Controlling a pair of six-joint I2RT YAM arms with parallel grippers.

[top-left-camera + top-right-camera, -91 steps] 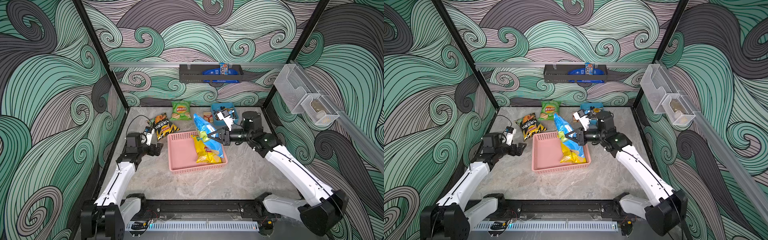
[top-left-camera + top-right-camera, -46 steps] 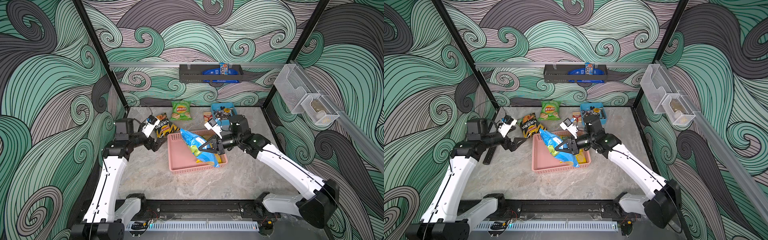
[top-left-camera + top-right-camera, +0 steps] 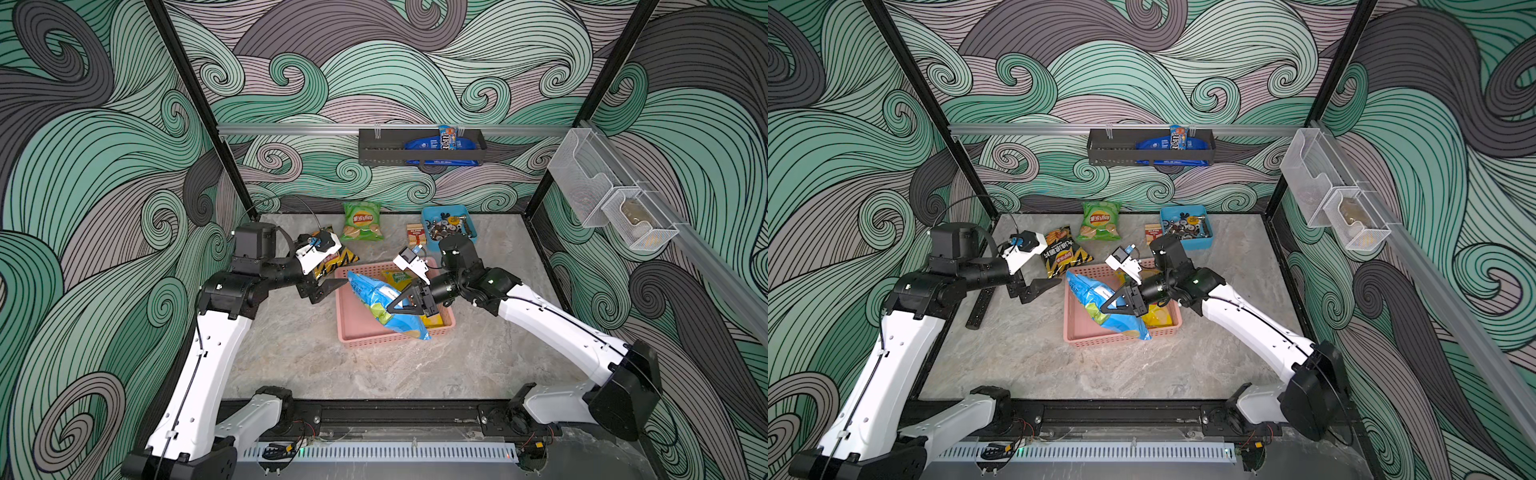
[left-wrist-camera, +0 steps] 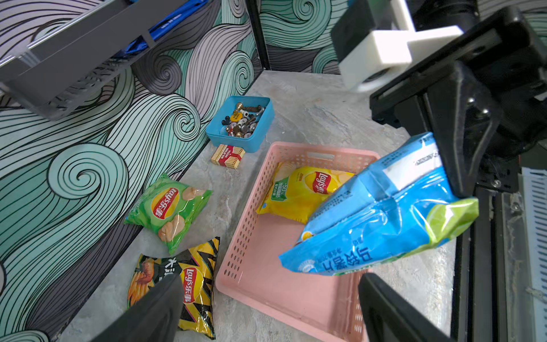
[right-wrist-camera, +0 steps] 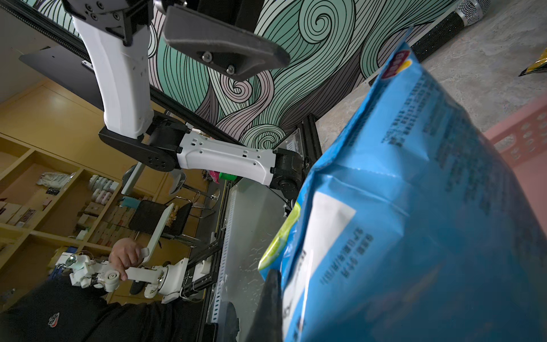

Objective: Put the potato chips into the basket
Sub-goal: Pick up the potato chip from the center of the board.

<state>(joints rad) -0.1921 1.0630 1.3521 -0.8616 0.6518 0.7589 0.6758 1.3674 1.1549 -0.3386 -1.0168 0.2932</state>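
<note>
The pink basket sits mid-table with a yellow chips bag lying in it. My right gripper is shut on a blue chips bag, held slanted over the basket, its low end above the front rim. My left gripper hangs open and empty by the basket's left edge. A black-and-yellow bag and a green bag lie on the table behind.
A blue tub of metal parts and a small red-and-cream box stand at the back right. A dark rack hangs on the back wall, clear bins on the right wall. A black bar lies at the left.
My right gripper has carried the blue bag left and down over the basket. My left arm has risen and swung right, up to the basket's left edge.
</note>
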